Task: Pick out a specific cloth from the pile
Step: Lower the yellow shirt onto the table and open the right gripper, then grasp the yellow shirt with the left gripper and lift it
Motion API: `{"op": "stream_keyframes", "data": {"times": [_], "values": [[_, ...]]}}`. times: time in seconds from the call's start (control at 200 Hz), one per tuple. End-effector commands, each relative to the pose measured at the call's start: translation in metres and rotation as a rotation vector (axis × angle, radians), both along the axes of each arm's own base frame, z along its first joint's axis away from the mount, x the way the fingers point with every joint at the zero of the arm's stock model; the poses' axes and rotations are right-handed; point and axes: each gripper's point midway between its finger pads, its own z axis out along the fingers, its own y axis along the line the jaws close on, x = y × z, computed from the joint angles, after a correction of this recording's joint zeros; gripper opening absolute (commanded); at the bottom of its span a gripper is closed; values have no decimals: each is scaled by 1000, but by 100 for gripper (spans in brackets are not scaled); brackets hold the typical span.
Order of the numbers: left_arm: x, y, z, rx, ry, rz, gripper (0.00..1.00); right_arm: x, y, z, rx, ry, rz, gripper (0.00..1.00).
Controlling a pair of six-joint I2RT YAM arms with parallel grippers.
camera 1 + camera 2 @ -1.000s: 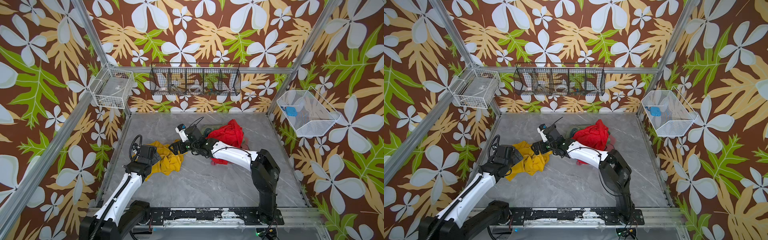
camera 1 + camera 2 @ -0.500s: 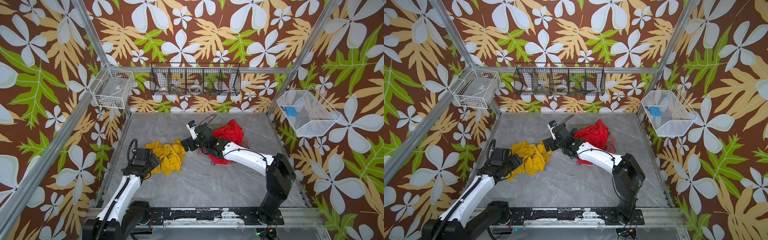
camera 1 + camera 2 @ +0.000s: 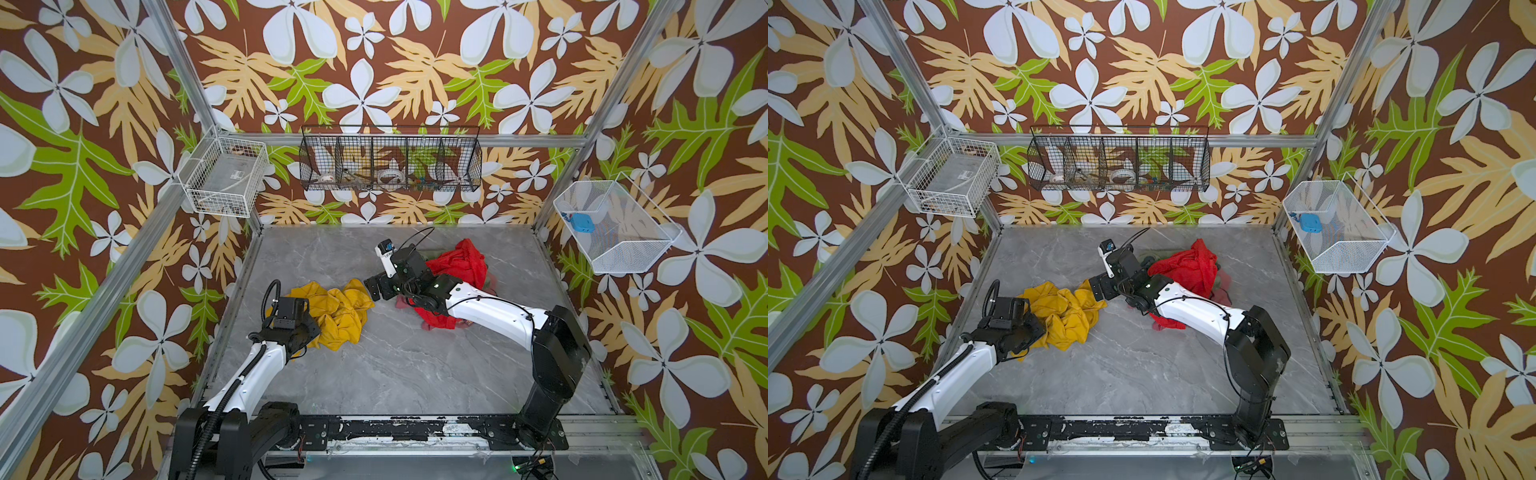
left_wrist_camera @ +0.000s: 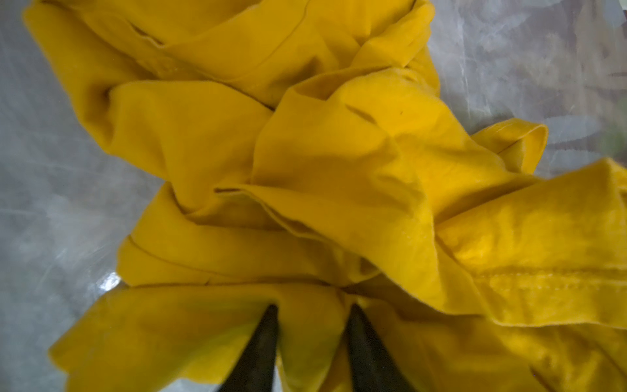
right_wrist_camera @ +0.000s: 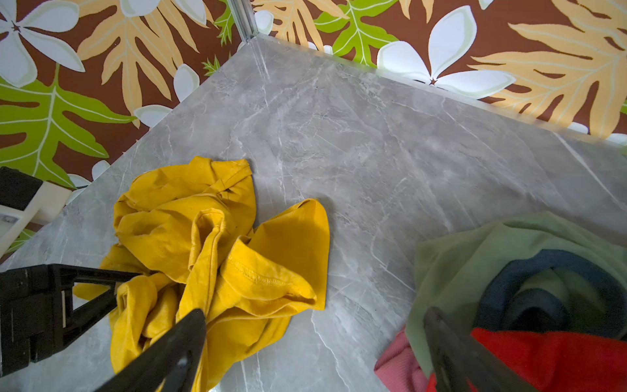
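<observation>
I cannot see all of the yellow cloth (image 3: 338,309). In both top views one end of it goes under my left arm (image 3: 266,365). In the left wrist view it fills the picture and runs off the edges. The tips of the left gripper (image 4: 310,312) are hidden in the top views, under the black block (image 3: 291,309) on the wrist.

The yellow cloth is plain mustard colour, soft, and scrunched up in fat folds, with a stitched hem showing. It lies on the left side of the grey table (image 3: 395,365), apart from the pile (image 3: 457,266), with bare table between them.

The left gripper is closing on the yellow cloth. Its two dark fingers (image 4: 264,342) stand close together with a yellow fold between them, not yet pinched, at the end nearest my left arm.

The right gripper (image 5: 315,314) is spread wide and holds nothing. It sits high between the yellow cloth and the pile, just beside the flap that points to the pile. My right arm (image 3: 490,311) covers part of the pile. There I can see a red cloth (image 3: 461,262), a green cloth (image 5: 475,244), a pink bit (image 5: 397,370) and a dark blue bit (image 5: 543,261).
</observation>
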Motion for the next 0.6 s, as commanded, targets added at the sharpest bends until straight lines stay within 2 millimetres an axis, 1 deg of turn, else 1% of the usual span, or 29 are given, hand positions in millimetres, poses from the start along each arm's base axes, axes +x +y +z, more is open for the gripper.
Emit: {"op": "stream_keyframes", "data": {"times": [0.0, 0.01, 0.1, 0.34, 0.465, 0.511, 0.596], "values": [[11, -2, 16, -9, -60, -13, 1, 1, -2, 1, -4, -2, -12, 100], [12, -2, 18, -6, -65, -14, 0, 1, -3, 2, -5, -3, -13, 100], [14, 6, 40, 39, -109, 5, 0, 1, -5, 2, -12, -7, -17, 100], [27, 21, 127, 160, -242, 0, 0, 2, -4, 6, -19, -16, -9, 100], [45, 23, 167, 198, -304, -15, 0, 3, -4, 7, -20, -18, -13, 100], [54, 22, 184, 201, -340, -20, 0, 2, -4, 7, -19, -16, -10, 100], [73, 17, 208, 200, -390, -53, 0, 2, -4, 6, -21, -12, -11, 100]]}}
